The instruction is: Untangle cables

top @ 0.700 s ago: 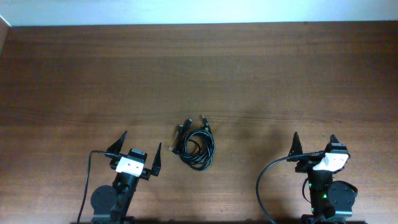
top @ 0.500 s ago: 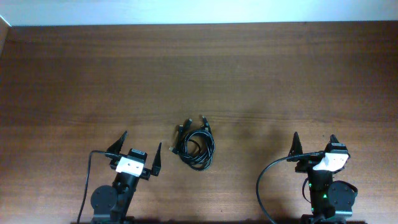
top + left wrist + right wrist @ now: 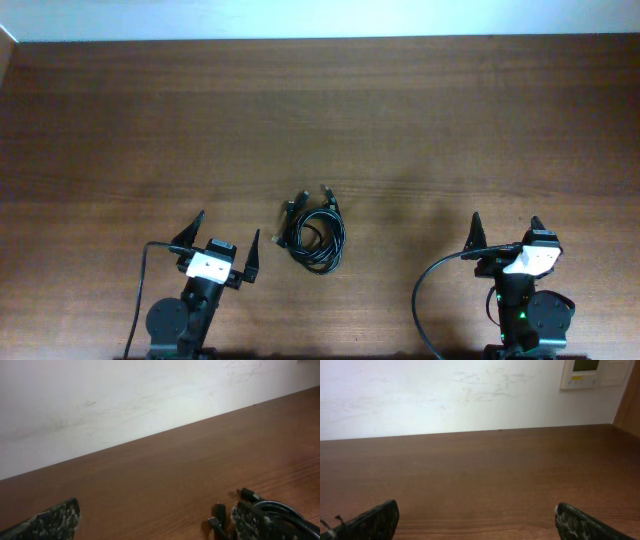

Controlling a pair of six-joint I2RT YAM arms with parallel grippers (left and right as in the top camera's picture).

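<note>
A small bundle of black cables (image 3: 314,233) lies coiled on the brown table, front centre, with several plug ends sticking out at its upper left. My left gripper (image 3: 224,241) is open and empty, just left of the bundle. In the left wrist view the cables (image 3: 272,512) lie by the right fingertip (image 3: 250,522), with plugs (image 3: 218,517) just inside it. My right gripper (image 3: 505,231) is open and empty at the front right, well away from the cables. Its wrist view shows only bare table between the fingertips (image 3: 375,521).
The wooden table (image 3: 320,120) stretches back to a white wall. Each arm's own black cable (image 3: 430,290) loops near its base. A wall panel (image 3: 592,372) shows at the upper right of the right wrist view.
</note>
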